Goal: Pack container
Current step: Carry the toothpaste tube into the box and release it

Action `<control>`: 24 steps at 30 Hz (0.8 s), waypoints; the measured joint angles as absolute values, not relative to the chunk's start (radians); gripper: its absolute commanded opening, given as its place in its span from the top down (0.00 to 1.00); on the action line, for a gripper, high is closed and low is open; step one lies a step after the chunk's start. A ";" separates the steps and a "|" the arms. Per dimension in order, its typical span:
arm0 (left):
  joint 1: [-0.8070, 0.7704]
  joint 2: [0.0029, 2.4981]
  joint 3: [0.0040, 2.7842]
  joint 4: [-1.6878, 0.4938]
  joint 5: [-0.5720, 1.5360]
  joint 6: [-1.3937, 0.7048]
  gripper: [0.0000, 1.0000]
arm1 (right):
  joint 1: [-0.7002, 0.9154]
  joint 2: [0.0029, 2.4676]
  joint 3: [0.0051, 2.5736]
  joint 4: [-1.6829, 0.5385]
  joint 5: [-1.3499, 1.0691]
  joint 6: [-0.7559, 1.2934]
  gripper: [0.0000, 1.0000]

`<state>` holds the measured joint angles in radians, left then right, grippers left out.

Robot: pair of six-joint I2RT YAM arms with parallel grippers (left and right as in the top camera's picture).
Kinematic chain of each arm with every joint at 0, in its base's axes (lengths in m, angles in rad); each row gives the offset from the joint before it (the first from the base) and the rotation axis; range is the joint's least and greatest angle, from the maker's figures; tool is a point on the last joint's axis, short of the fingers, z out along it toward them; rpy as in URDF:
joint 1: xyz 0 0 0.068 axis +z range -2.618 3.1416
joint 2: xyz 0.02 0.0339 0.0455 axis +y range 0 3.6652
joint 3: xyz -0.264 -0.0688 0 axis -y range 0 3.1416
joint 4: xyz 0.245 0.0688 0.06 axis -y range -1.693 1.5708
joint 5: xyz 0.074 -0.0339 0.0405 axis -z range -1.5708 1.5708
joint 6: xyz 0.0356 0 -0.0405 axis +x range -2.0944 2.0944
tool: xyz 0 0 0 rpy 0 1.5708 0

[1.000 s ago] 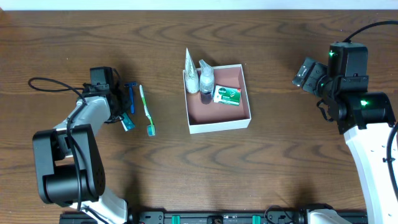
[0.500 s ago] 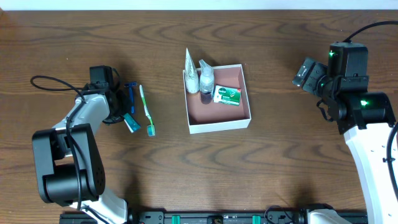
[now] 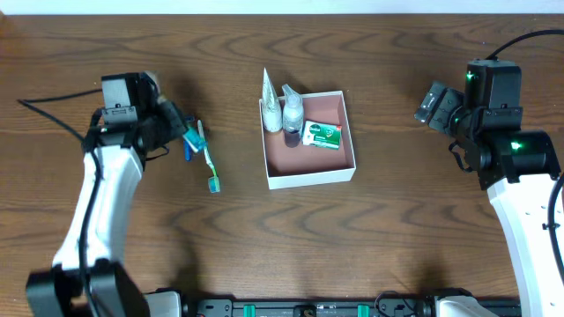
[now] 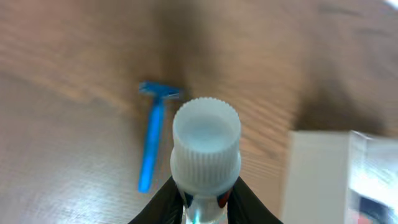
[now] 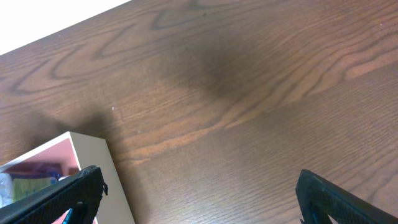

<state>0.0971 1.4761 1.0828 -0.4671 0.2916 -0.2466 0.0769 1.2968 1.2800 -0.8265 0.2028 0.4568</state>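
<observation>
The container (image 3: pixel 319 162), a white square box with a reddish-brown inside, sits mid-table. It holds a white tube (image 3: pixel 270 92), a small bottle (image 3: pixel 292 107) and a green-and-white carton (image 3: pixel 322 134). My left gripper (image 3: pixel 181 134) is shut on a teal tube with a white ribbed cap (image 4: pixel 206 140) and holds it above the table, left of the container. A blue razor (image 4: pixel 152 137) and a green toothbrush (image 3: pixel 208 160) lie on the table below it. My right gripper (image 3: pixel 436 104) is open and empty, right of the container (image 5: pixel 93 163).
The container's white wall (image 4: pixel 317 177) shows at the right of the left wrist view. The right arm's base stands at the bottom edge. Bare wood lies between the toothbrush and the container.
My left gripper has lifted the teal tube off the table beside the razor and the arm has risen. The right arm has not moved.
</observation>
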 measured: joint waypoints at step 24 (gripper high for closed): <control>-0.352 1.373 1.083 -0.392 0.335 0.104 0.78 | 0.077 1.297 1.280 -0.826 0.203 0.457 0.01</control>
